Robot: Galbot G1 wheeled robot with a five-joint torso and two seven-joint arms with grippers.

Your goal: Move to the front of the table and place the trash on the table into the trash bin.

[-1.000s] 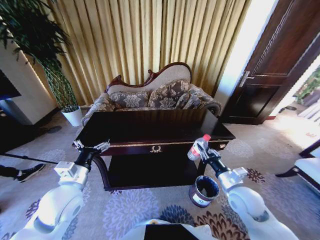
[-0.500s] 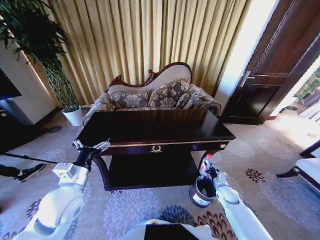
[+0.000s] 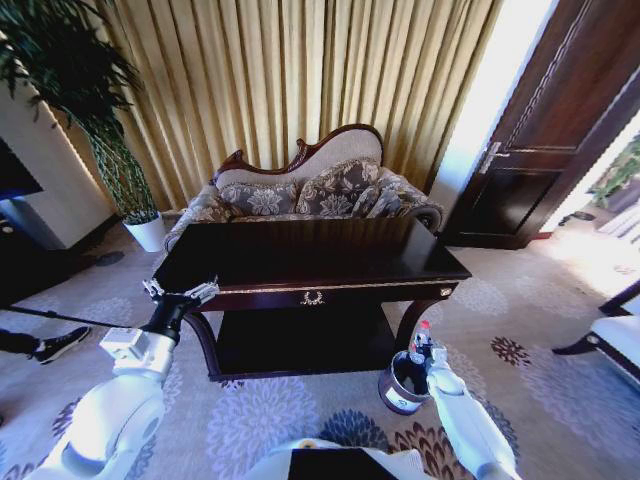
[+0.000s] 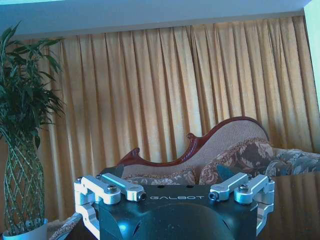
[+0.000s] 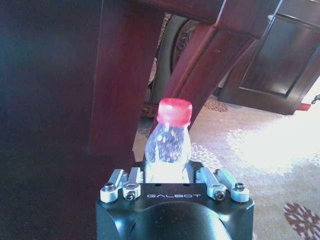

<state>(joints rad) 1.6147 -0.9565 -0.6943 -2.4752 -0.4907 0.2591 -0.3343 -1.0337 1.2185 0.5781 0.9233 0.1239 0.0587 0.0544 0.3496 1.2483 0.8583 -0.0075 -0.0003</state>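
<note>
Head view: right gripper (image 3: 418,352) low at lower right, holding the bottle (image 3: 421,340) upright over the trash bin (image 3: 398,385); the table (image 3: 310,262) top looks bare (deposit nearly done, release left).

Left wrist view: left gripper (image 4: 174,194) spread wide, empty.

Right wrist view: fingers clamp the bottle, red cap up.

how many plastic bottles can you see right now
1. The clear plastic bottle with a red cap is held in the right gripper, over the round dark trash bin beside the table leg. Others may be hidden inside.
</note>
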